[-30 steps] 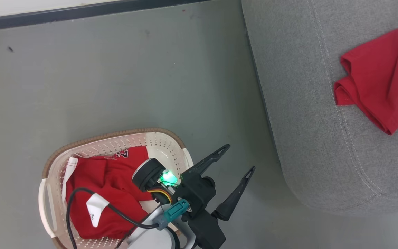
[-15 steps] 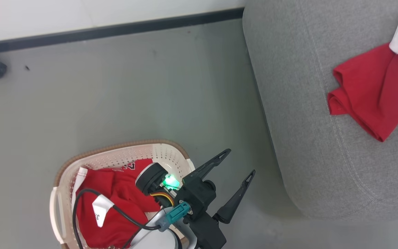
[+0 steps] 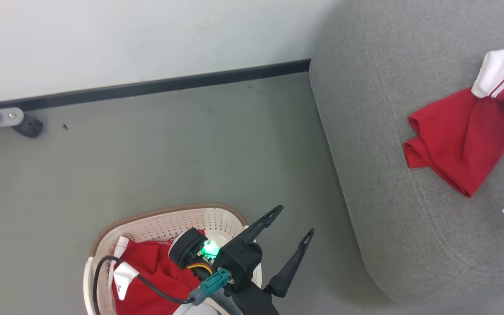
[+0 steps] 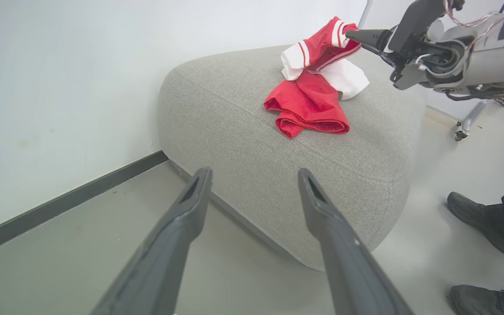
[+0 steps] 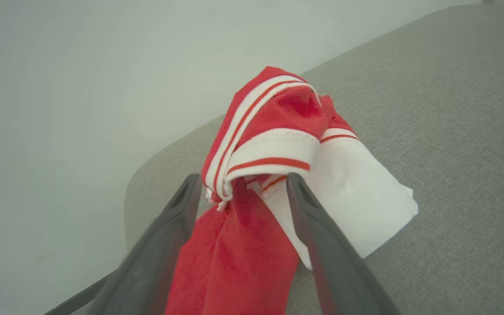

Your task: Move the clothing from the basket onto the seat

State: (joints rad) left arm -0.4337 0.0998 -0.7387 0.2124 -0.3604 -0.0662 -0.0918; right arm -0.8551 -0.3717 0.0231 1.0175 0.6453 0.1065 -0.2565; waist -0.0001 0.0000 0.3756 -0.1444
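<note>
At the left, a cream-white perforated plastic basket with a brown rim (image 3: pixel 155 221) sits on the grey floor (image 3: pixel 169 153), red cloth (image 3: pixel 155 267) inside. Over its edge the left gripper (image 3: pixel 294 220) has its fingers wide apart, empty. On the large grey fabric seat (image 3: pixel 365 131), the right gripper (image 5: pixel 244 177) has its fingers spread either side of a bunched red-and-white garment (image 5: pixel 269 148), not pinching it.

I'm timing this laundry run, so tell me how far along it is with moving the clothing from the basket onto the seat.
Done: one red and white garment lies on the seat. In hand: the right hand stands open around that garment's bunched striped end, not pinching it. Left: a red garment lies in the basket, with the left hand open and empty beside it.
</note>
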